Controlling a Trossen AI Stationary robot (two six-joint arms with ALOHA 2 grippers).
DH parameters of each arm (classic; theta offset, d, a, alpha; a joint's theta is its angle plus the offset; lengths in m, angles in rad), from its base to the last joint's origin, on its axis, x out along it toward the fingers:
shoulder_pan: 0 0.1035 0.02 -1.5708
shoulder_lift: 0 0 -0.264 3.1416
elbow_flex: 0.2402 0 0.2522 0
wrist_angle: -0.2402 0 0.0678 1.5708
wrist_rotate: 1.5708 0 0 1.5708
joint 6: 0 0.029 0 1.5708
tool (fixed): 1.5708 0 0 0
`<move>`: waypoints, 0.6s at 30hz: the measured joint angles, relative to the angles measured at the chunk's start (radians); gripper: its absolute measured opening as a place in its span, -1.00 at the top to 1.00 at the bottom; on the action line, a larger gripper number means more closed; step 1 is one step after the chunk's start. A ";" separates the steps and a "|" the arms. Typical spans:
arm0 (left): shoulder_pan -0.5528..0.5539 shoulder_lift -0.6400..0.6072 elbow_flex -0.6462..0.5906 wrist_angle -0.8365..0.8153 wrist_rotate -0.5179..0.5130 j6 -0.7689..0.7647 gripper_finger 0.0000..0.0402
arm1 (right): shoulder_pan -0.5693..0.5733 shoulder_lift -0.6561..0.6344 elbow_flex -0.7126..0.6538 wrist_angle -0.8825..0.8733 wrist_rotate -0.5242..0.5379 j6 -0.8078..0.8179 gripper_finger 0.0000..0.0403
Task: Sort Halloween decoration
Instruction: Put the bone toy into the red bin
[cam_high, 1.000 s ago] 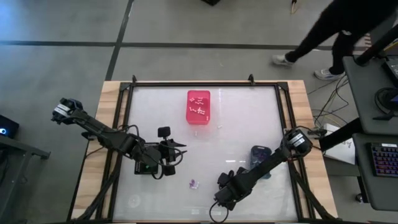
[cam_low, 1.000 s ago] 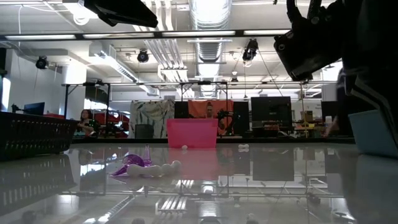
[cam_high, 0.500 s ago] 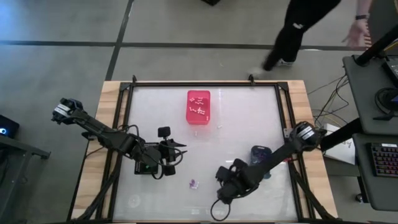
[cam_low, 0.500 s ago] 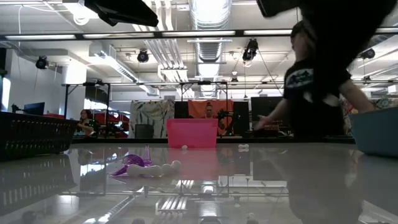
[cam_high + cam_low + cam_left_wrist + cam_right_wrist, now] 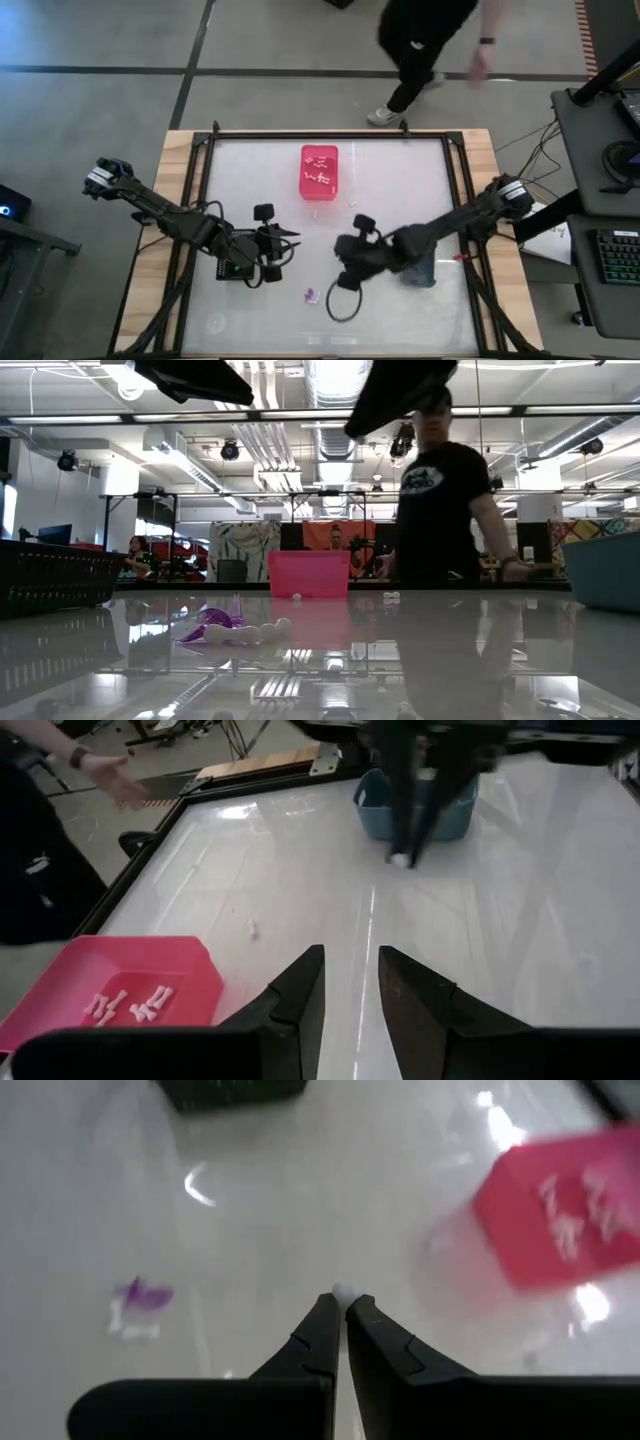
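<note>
My right gripper (image 5: 341,1302) hangs over the table's middle (image 5: 338,256), shut on a tiny white decoration piece (image 5: 343,1290). It also shows in the left wrist view (image 5: 404,848). A purple piece (image 5: 311,295) with a white one beside it (image 5: 272,627) lies on the table near the front. Several white pieces lie in the pink bin (image 5: 320,172). My left gripper (image 5: 350,982) is open with nothing between its fingers. It hovers still by the black bin (image 5: 235,268). My right gripper pinches the white piece (image 5: 343,1290) between the very ends of its two fingers. The fingers slant downward from the table's right side. The piece is lifted clear of the table (image 5: 400,860).
The grey-blue bin (image 5: 420,262) stands partly under my right arm. Two loose white bits (image 5: 352,203) lie by the pink bin. A cable loop (image 5: 340,300) hangs under my right wrist. A person (image 5: 430,40) walks beyond the table's far edge.
My right gripper has risen from near the table's front edge, gone toward the far edge and the middle, and rolled about while tipping less steeply down. The person beyond the far edge has walked from right to left.
</note>
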 joint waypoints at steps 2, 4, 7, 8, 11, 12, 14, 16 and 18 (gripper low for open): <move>-0.001 0.000 -0.004 -0.009 0.000 0.004 0.60 | -0.034 -0.032 -0.061 0.111 -0.016 -0.090 0.95; -0.003 0.000 -0.008 -0.014 0.000 0.007 0.60 | -0.071 -0.069 -0.135 0.239 -0.050 -0.177 0.95; -0.002 0.000 -0.017 -0.018 0.000 0.011 0.60 | -0.139 -0.122 -0.254 0.472 -0.122 -0.304 0.95; -0.002 0.000 -0.017 -0.022 0.000 0.016 0.60 | -0.166 -0.137 -0.292 0.546 -0.145 -0.341 0.95; -0.002 0.000 -0.017 -0.030 -0.001 0.027 0.60 | -0.264 -0.168 -0.395 0.750 -0.228 -0.419 0.95; -0.002 0.000 -0.018 -0.033 -0.002 0.034 0.60 | -0.301 -0.174 -0.421 0.807 -0.250 -0.432 0.95; -0.002 0.000 -0.018 -0.033 -0.002 0.053 0.60 | -0.372 -0.175 -0.462 0.911 -0.273 -0.443 0.95; -0.002 0.000 -0.018 -0.034 -0.002 0.080 0.60 | -0.440 -0.175 -0.490 0.975 -0.278 -0.450 0.95; -0.002 0.000 -0.018 -0.037 -0.002 0.107 0.60 | -0.501 -0.167 -0.499 1.010 -0.277 -0.441 0.95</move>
